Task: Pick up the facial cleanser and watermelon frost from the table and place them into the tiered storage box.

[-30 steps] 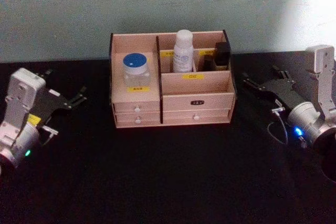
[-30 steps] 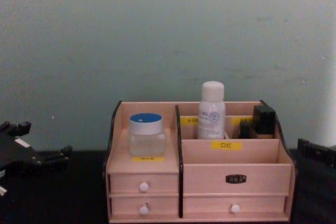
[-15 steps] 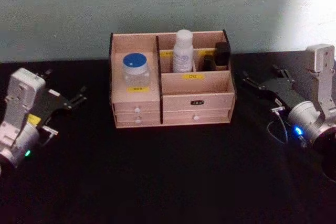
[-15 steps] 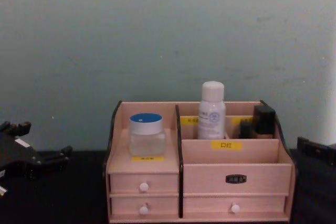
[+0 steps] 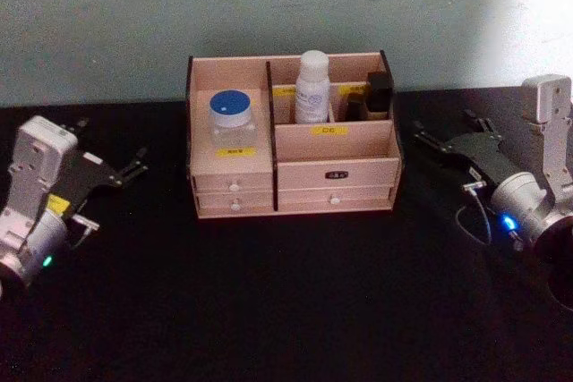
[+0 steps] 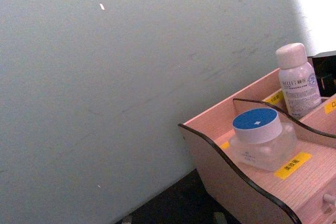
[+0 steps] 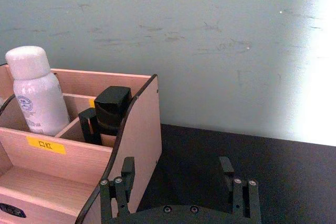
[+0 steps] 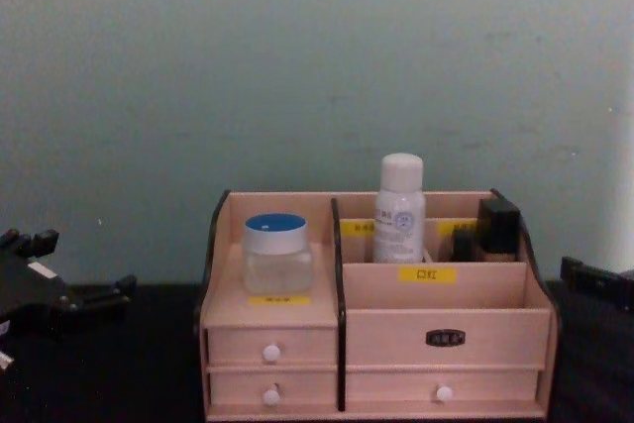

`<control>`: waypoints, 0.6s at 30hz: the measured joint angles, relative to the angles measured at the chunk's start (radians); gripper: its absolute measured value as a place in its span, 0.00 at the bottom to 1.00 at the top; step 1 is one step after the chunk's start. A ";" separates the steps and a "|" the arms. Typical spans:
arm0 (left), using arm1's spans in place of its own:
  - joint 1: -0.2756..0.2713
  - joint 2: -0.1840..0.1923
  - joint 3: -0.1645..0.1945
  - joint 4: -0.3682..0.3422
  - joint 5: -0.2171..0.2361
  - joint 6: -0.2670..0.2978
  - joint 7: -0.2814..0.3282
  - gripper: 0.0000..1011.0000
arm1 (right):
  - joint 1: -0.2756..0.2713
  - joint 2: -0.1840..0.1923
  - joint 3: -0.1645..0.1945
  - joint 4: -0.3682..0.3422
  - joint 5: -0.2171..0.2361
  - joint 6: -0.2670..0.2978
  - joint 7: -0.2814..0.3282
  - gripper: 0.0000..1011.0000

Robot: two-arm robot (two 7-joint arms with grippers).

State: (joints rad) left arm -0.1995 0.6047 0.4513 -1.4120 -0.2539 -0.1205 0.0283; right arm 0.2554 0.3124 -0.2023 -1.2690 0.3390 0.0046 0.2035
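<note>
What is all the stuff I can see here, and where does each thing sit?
Tiered storage box: one, light wood with dark edges, middle of the table by the wall.
Jar: one, clear with blue lid, on the box's left shelf.
Bottle: one, white, upright in a rear compartment.
Dark items: black, rear right compartment; count unclear.
Table: one, black.
Wall: pale green, behind.
Left gripper: one, open, left of the box.
Right gripper: one, open, right of the box.
</note>
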 joint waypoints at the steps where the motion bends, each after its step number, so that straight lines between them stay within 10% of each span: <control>1: 0.000 0.000 0.000 0.000 0.000 0.000 0.000 0.99 | 0.000 0.000 0.000 0.000 0.000 0.000 0.000 0.99; 18: 0.000 0.000 0.000 0.000 0.000 0.000 0.000 0.99 | 0.000 0.000 0.000 0.000 0.001 0.000 0.000 0.99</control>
State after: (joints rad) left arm -0.1995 0.6047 0.4514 -1.4120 -0.2539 -0.1205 0.0283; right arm 0.2554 0.3124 -0.2023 -1.2692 0.3400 0.0045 0.2035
